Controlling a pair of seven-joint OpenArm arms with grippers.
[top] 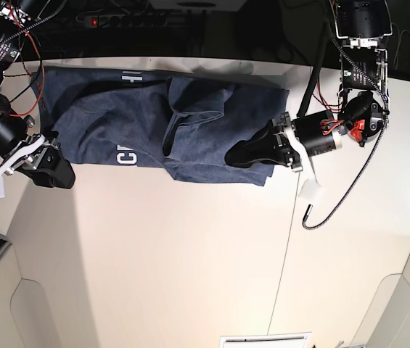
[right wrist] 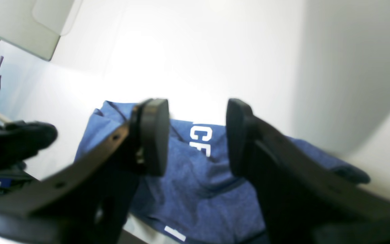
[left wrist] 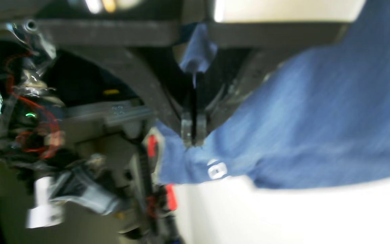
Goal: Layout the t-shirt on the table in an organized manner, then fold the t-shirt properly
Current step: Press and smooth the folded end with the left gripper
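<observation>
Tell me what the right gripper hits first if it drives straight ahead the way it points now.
Probably the t-shirt: it lies directly between the right gripper's open jaws in the wrist view. Depth is unclear, so the table beyond might come first.

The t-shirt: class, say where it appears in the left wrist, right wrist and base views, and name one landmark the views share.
Left wrist: the t-shirt fills the right half, beyond the shut jaws of the left gripper.
Right wrist: lower centre, seen between the open pads of the right gripper.
Base: spread along the far edge of the table, upper centre.
Shared landmark: the shirt's white lettering.
</observation>
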